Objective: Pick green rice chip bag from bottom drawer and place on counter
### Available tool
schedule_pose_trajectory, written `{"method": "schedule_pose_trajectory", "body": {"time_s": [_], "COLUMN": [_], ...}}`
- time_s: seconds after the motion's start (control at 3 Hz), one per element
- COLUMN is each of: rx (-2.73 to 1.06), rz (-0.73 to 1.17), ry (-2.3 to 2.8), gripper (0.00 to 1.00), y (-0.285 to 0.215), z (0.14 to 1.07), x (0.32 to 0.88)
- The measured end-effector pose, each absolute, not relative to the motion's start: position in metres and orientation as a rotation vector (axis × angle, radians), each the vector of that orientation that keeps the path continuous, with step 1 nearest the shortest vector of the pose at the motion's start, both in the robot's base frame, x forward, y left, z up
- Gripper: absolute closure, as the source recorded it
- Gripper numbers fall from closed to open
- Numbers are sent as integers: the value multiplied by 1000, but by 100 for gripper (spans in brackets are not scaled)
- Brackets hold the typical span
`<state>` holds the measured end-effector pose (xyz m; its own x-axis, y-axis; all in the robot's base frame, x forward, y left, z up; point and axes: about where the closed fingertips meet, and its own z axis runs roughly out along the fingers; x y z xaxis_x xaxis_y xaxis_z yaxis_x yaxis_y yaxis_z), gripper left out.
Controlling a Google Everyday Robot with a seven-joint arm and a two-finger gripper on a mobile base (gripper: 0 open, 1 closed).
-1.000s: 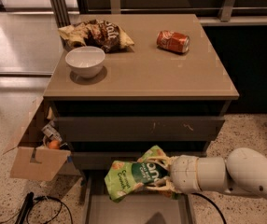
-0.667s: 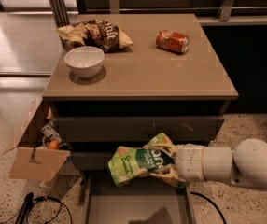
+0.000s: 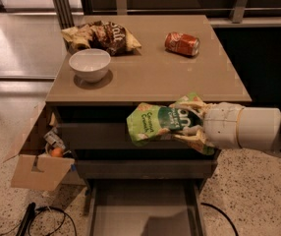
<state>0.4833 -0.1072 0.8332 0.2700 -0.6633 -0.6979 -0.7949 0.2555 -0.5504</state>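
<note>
My gripper (image 3: 192, 123) is shut on the green rice chip bag (image 3: 155, 122), a light-green bag with a dark green round logo. It holds the bag in the air in front of the cabinet, just below the front edge of the counter (image 3: 150, 77). The white arm reaches in from the right. The bottom drawer (image 3: 143, 208) is pulled open below, and its grey floor shows nothing in it.
On the counter stand a white bowl (image 3: 89, 65), a brown-and-cream chip bag (image 3: 101, 36) and a red soda can (image 3: 182, 44) lying on its side. An open cardboard box (image 3: 37, 166) with clutter sits on the floor at the left. A black cable (image 3: 42, 220) lies on the floor.
My gripper has risen with the green bag, from just above the open bottom drawer to the height of the top drawer, near the counter's front edge.
</note>
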Motion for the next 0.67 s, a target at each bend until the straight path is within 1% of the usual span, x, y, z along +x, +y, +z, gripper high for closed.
{"method": "schedule_pose_trajectory", "body": {"time_s": [0.67], "rx": [-1475], "rz": [153], "ry": [1425], "gripper": [100], "y": [-100], "z": [841], "x": [490]}}
